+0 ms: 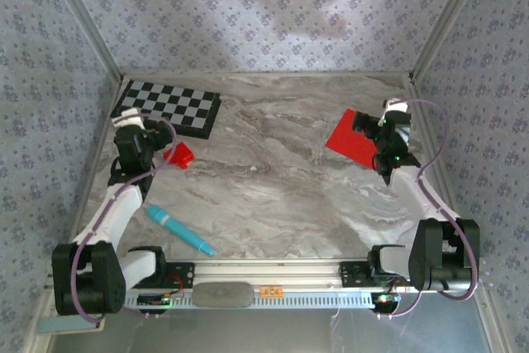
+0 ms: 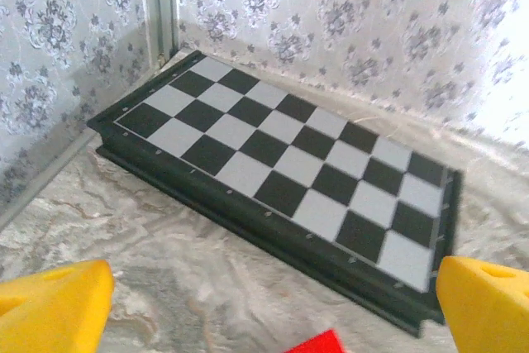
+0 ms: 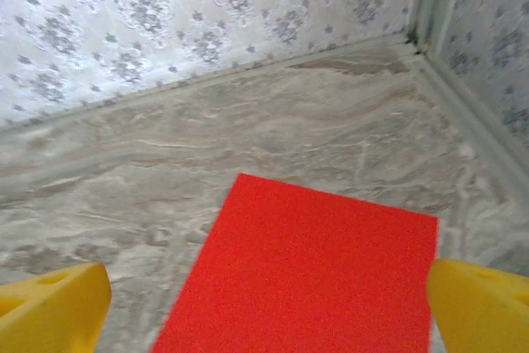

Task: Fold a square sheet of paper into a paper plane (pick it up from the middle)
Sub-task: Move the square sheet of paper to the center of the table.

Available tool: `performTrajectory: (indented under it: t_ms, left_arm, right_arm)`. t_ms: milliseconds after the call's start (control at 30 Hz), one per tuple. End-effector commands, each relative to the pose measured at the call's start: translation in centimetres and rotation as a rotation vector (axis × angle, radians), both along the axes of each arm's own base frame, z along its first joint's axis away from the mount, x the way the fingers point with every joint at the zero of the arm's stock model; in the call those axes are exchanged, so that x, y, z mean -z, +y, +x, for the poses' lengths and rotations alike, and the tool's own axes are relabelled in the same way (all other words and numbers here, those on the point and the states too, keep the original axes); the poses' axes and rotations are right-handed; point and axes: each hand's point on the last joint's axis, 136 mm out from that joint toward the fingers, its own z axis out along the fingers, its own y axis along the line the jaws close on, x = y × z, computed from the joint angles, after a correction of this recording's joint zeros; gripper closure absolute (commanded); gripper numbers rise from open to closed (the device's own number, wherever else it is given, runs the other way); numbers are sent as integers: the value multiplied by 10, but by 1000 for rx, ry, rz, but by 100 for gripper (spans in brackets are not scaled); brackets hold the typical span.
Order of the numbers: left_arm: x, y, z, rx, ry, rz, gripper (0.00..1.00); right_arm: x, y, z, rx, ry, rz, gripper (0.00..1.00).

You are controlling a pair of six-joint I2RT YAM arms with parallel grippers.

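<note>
The square sheet of paper [image 1: 347, 141] lies flat and bright red on the marble table at the right rear. In the right wrist view the sheet [image 3: 306, 270] spreads between and under my yellow fingertips [image 3: 51, 310]. My right gripper [image 1: 372, 127] hovers over the sheet's right part, open, holding nothing [image 3: 264, 307]. My left gripper [image 1: 134, 121] is open near the chequered board's front edge, its fingers [image 2: 488, 299] wide apart over bare table [image 2: 271, 303]. The paper plane is out of view.
The chequered board [image 1: 169, 107] lies at the back left [image 2: 273, 150]. A smaller red scrap [image 1: 178, 155] sits just right of the left gripper, its corner [image 2: 318, 343] showing in the left wrist view. A teal pen [image 1: 178, 229] lies front left. Patterned walls enclose the table.
</note>
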Motion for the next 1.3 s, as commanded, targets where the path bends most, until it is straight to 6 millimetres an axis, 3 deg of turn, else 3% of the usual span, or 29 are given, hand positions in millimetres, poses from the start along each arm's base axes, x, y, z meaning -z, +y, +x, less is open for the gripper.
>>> performTrajectory:
  t_ms: [0, 133, 267, 433, 567, 600, 700, 800, 1067, 1267]
  left_arm:
    - [18, -13, -16, 21, 157, -139, 0]
    - [10, -35, -15, 125, 181, -218, 0]
    - [9, -70, -10, 307, 204, -313, 0]
    - [14, -100, -3, 409, 264, -380, 0]
    - [20, -128, 5, 487, 308, -397, 1]
    - [19, -135, 7, 505, 314, -395, 2]
    - [23, -156, 12, 550, 339, -393, 2]
    - [27, -175, 14, 584, 362, -400, 2]
    - [42, -222, 12, 669, 426, -403, 2]
    - [54, -237, 14, 669, 463, -426, 0]
  right_arm:
    - [32, 23, -14, -34, 218, 243, 0]
    - [42, 41, -6, -106, 288, 407, 0]
    - [58, 43, 3, -95, 335, 446, 0]
    - [85, 36, 20, -50, 436, 434, 0]
    - [111, 28, 44, -16, 528, 435, 0]
    - [107, 25, 55, -8, 522, 432, 0]
    - [123, 17, 75, 25, 565, 436, 0]
    - [137, 11, 85, 57, 608, 430, 1]
    - [162, 13, 84, 88, 693, 420, 3]
    - [179, 28, 71, 90, 763, 422, 0]
